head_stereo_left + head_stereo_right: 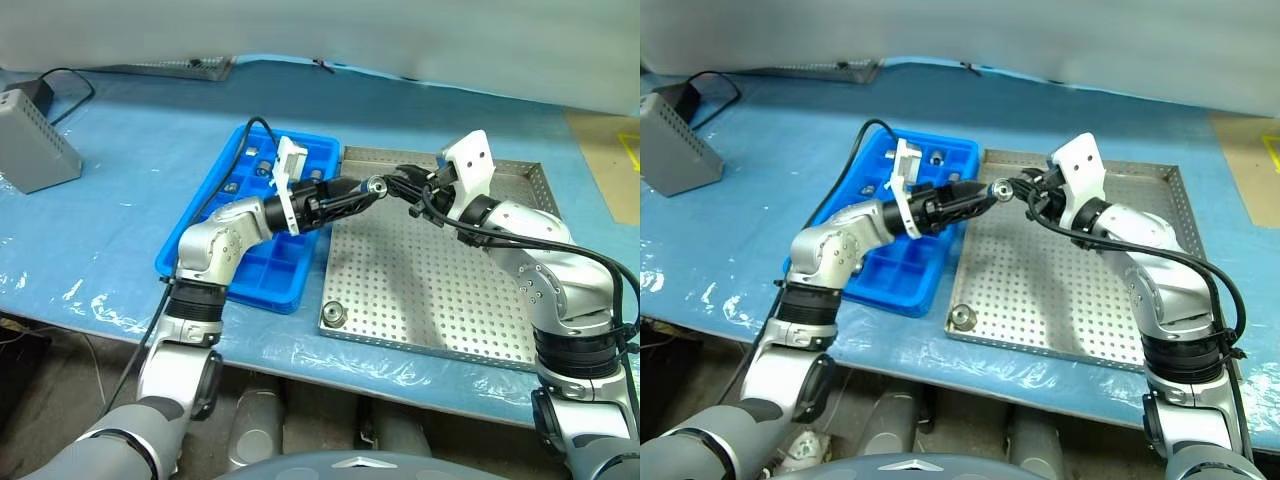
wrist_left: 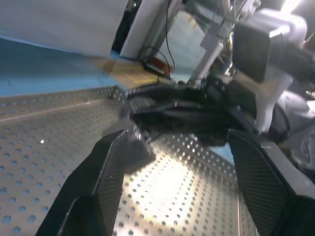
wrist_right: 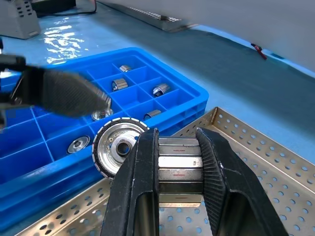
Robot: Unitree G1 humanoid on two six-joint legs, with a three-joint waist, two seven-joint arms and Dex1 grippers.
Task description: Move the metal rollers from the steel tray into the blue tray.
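On the far left a grey box (image 1: 35, 140) sat on the blue sheet (image 1: 120, 230) that covered the bench, a black cable running from it. Next came the blue tray (image 1: 235, 165), with several metal rollers (image 3: 119, 84) lying in separate compartments toward its far end and one more flat in a nearer cell. My left claw (image 1: 368, 190) reached across that tray toward the right, its two black fingers (image 2: 106, 172) standing well apart with nothing between them, hovering above the left part of the steel tray (image 1: 500, 345). Its tips pointed straight at the roller my other arm carried, just beside it; I could not tell whether they touched. That held roller (image 3: 179, 169) was clamped tight between the fingers of my right claw (image 3: 178, 167), raised over the seam where the blue tray met the steel tray, its toothed round end face and dark centre hole turned toward the blue compartments. Farther right the steel tray's perforated floor spread out under my right arm. One last roller (image 1: 334, 315) stood in the steel tray's near-left corner, well apart from both claws.
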